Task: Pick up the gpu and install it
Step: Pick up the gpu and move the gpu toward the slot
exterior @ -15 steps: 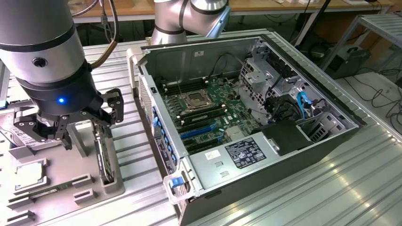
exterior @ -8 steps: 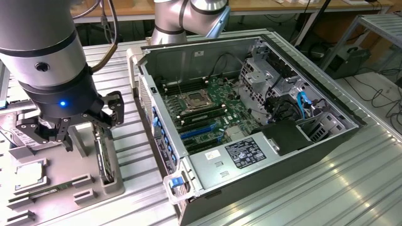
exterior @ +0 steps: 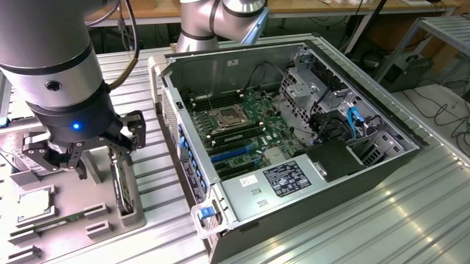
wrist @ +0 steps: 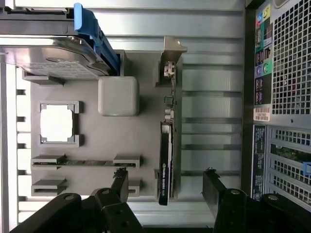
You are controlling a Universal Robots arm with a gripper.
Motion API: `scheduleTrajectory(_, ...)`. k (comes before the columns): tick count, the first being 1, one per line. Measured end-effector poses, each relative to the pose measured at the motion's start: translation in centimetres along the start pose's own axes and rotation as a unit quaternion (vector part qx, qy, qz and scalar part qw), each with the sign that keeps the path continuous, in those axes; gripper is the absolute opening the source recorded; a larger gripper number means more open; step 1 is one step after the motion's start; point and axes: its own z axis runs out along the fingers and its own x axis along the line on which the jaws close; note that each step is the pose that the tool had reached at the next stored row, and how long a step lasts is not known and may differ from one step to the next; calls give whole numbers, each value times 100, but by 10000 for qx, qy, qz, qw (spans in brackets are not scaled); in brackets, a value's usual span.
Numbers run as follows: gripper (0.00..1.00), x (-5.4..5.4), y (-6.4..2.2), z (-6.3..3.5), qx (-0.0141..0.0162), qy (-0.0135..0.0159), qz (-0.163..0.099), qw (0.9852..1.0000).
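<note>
The hand [wrist: 165, 174] is hanging over the grey tray [wrist: 97, 141] with its two fingers [wrist: 121, 183] spread wide and gripping nothing. The gpu [wrist: 166, 162] is standing on its long edge in a slot along the tray's side nearest the case [wrist: 282, 97]. Seen from the wrist, the gpu is lining up between the fingers. A gap is showing on each side of it, so neither finger is touching it. How far the fingertips are reaching down beside the card cannot be told.

Other parts are sitting in the same tray. A drive [wrist: 53, 58] with a blue clip is resting at one end. A square chip [wrist: 57, 123] is lying in a pocket near the tray's middle, beside a plain grey block [wrist: 118, 95]. A slim memory stick [wrist: 82, 162] is lying in a groove at the tray's other end, near one finger.

In the exterior view, the tray is sitting on the ribbed metal table [exterior: 367, 220] at the exterior view's left of the case. The case is lying open, showing its green board [exterior: 246, 129].
</note>
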Motion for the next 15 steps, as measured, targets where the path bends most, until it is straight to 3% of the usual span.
scheduleTrajectory(15,72,3,17,190,0,1,43,10000)
